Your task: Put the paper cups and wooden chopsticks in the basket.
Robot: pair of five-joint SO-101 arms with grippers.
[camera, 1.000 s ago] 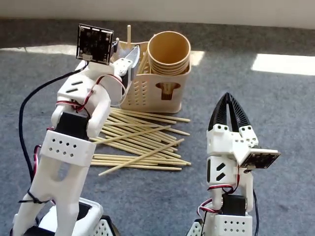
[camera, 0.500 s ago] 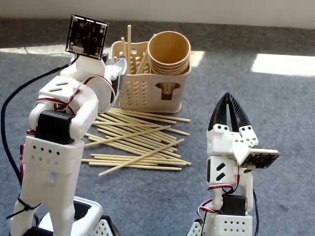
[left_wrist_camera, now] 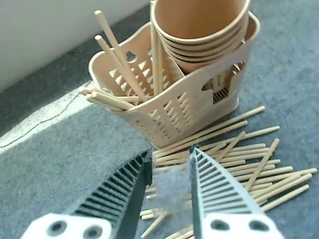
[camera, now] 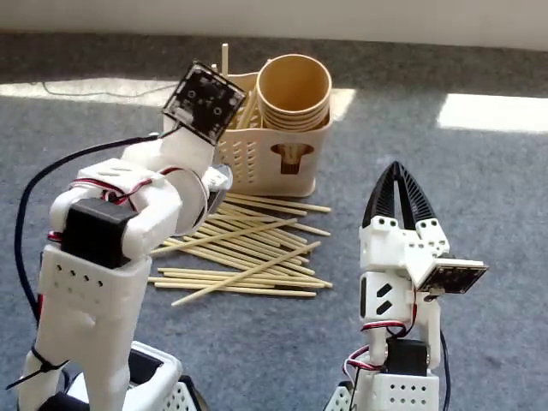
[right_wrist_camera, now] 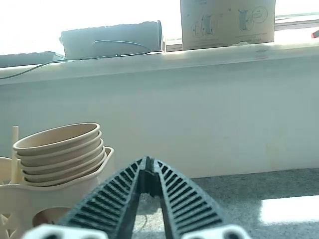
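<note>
A cream basket (camera: 274,158) stands on the grey carpet and holds a stack of paper cups (camera: 294,90) plus a few upright wooden chopsticks (camera: 225,58). Many loose chopsticks (camera: 244,253) lie in a pile in front of it. In the left wrist view the basket (left_wrist_camera: 174,107) and cups (left_wrist_camera: 202,25) sit just beyond my left gripper (left_wrist_camera: 169,164), which is open and empty above the near end of the pile (left_wrist_camera: 234,154). My right gripper (camera: 400,199) points level and forward to the right of the pile, shut and empty, also seen as the right gripper (right_wrist_camera: 148,175) in its own view with the cups (right_wrist_camera: 60,149) beyond.
A white wall with a ledge runs behind the basket, carrying a cardboard box (right_wrist_camera: 227,22) and a dark object (right_wrist_camera: 112,40). Grey carpet (camera: 479,188) stretches to the right of the basket. Bright sun patches (camera: 492,111) lie on it.
My left arm has swung down from beside the basket's rim and tilted its wrist, lowering its gripper toward the pile of loose chopsticks. The right arm has not moved.
</note>
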